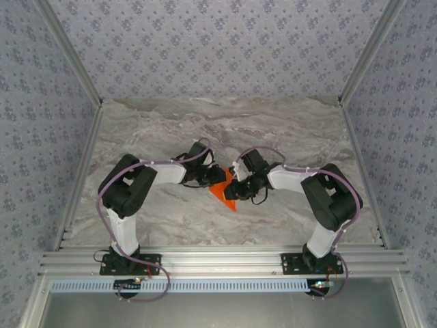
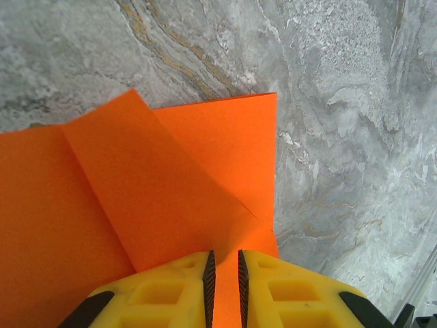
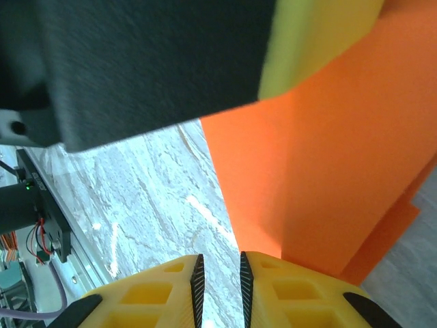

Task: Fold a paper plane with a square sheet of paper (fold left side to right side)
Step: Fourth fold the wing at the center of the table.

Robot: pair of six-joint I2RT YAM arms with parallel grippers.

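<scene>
The square sheet of paper (image 1: 224, 194) is bright orange and lies partly folded on the marble table between the two arms. In the left wrist view a slanted flap of the paper (image 2: 171, 178) lies over a flat layer, with a crease running to the fingertips. My left gripper (image 2: 223, 254) (image 1: 212, 178) stands over the paper with its jaws a narrow slit apart, and orange shows in the gap. My right gripper (image 3: 218, 257) (image 1: 235, 189) is at the paper's (image 3: 321, 157) edge. Its jaws are slightly parted with bare table between them, and its right finger is against the sheet.
The grey marble table (image 1: 273, 130) stretches away on all sides of the paper. Patterned walls and aluminium rails (image 1: 218, 261) bound it. The left gripper's yellow finger (image 3: 314, 41) and dark body hang close above in the right wrist view.
</scene>
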